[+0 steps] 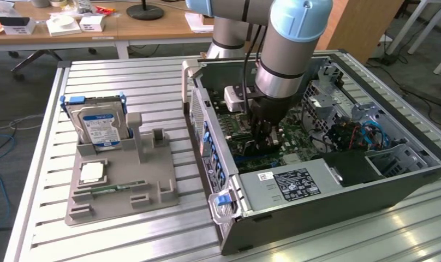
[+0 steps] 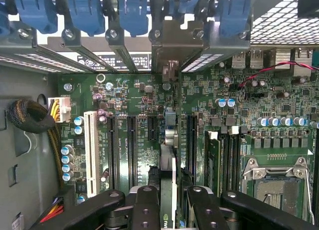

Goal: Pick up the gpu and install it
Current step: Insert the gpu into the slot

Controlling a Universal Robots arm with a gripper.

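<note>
The gpu shows edge-on as a thin card standing upright over the green motherboard. Its silver bracket reaches the row of rear slot covers. My gripper is shut on the card, one black finger on either side of it. In the exterior view the gripper is deep inside the open computer case, low over the motherboard, with the arm coming straight down. Whether the card's edge sits in a slot is hidden by the card itself.
A grey holder on the slatted table carries a silver hard drive and a narrow green memory stick. Inside the case are the power supply, blue cables, black expansion slots, a white slot and the CPU socket.
</note>
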